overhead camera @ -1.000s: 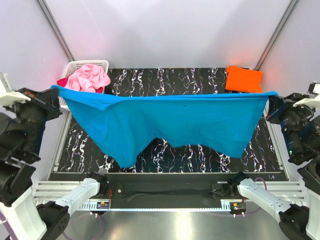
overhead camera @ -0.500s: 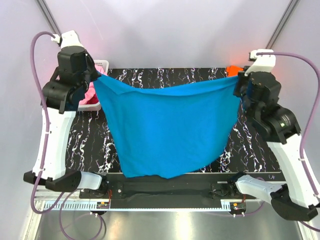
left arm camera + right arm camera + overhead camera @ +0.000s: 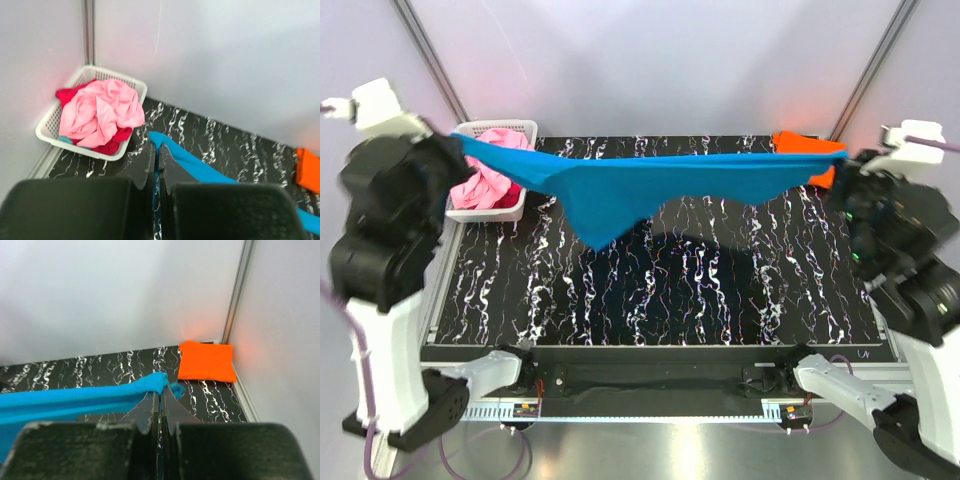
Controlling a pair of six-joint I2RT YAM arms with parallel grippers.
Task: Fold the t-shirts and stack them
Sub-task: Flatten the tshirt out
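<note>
The turquoise t-shirt (image 3: 660,180) is stretched in the air across the table, bunched into a narrow band with one flap hanging left of centre. My left gripper (image 3: 457,145) is shut on its left corner near the basket. In the left wrist view the left gripper (image 3: 156,145) pinches the turquoise cloth (image 3: 200,162). My right gripper (image 3: 840,158) is shut on the other corner. The right wrist view has the right gripper (image 3: 161,394) with cloth (image 3: 75,400) trailing left. A folded orange t-shirt (image 3: 798,145) lies at the back right. Pink (image 3: 490,180) and dark red (image 3: 507,201) t-shirts sit crumpled in the basket.
The white lattice basket (image 3: 470,130) stands at the back left corner against the wall. The black marbled table (image 3: 700,290) lies below the raised shirt. Metal frame posts (image 3: 430,60) rise at both back corners, and white walls close the back.
The turquoise shirt hung as a broad sheet a second ago. Both arms have swung, and the cloth is now pulled into a taut, nearly level band high over the table.
</note>
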